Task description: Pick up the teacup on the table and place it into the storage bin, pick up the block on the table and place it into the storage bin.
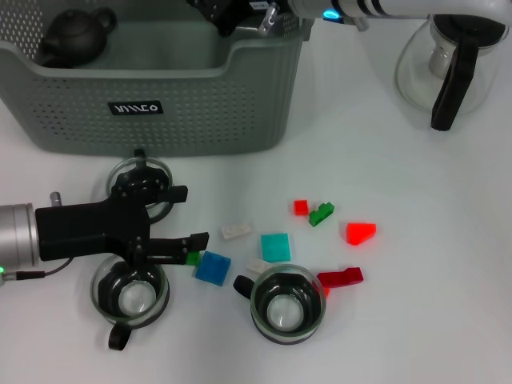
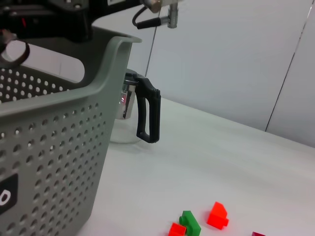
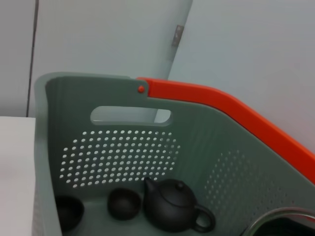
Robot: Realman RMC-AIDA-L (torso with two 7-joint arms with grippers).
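At nine o'clock on the table (image 1: 448, 264), the left gripper (image 1: 188, 216) hangs low with its black fingers (image 1: 170, 194) spread apart and nothing between them. It sits over two glass teacups: one cup (image 1: 128, 292) at about seven o'clock, a second cup (image 1: 142, 182) under the gripper body. A blue block (image 1: 213, 267) lies just beside the lower fingertip, with a small green block (image 1: 193, 258) touching or nearly touching that tip. Toward six o'clock stands a third cup (image 1: 286, 308), ringed by a teal block (image 1: 275, 246), a white block (image 1: 236, 231) and red blocks (image 1: 361, 232). At eleven o'clock the bin (image 1: 160, 112) holds a dark teapot (image 1: 76, 36) and two small dark cups (image 3: 123, 203). At twelve o'clock the right gripper (image 1: 240, 16) is over the bin's rim; I cannot tell how its fingers stand. A glass pot (image 1: 448, 64) sits at two o'clock.
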